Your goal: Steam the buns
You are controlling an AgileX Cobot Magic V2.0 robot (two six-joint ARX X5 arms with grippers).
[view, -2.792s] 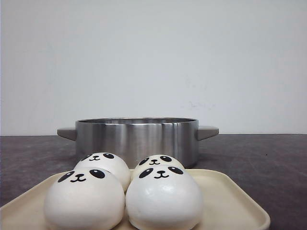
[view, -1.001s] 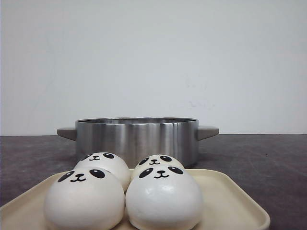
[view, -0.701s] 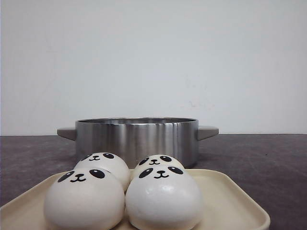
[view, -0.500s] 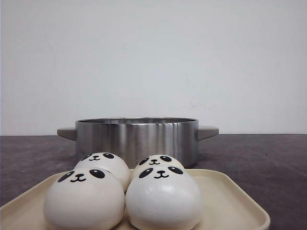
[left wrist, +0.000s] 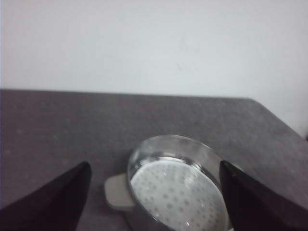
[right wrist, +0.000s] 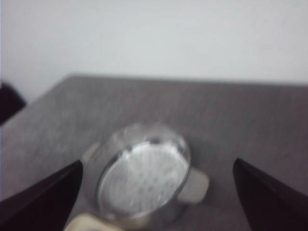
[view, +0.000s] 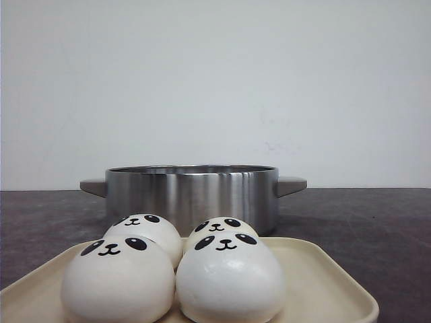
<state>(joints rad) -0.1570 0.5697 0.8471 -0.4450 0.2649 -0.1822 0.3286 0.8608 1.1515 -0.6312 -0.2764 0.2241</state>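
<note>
Several white panda-face buns sit together on a cream tray (view: pixel 316 269) at the front: front left bun (view: pixel 118 279), front right bun (view: pixel 229 276), back left bun (view: pixel 145 230), back right bun (view: pixel 219 227). Behind them stands a steel steamer pot (view: pixel 192 195) with two side handles. Its perforated insert shows empty in the left wrist view (left wrist: pixel 178 192) and the right wrist view (right wrist: pixel 142 178). My left gripper (left wrist: pixel 155 168) and right gripper (right wrist: pixel 158 166) are open and empty, high above the pot. Neither arm shows in the front view.
The dark grey table (view: pixel 363 222) runs to a white wall behind. A corner of the cream tray shows in the right wrist view (right wrist: pixel 86 224). The table's far edges show in both wrist views.
</note>
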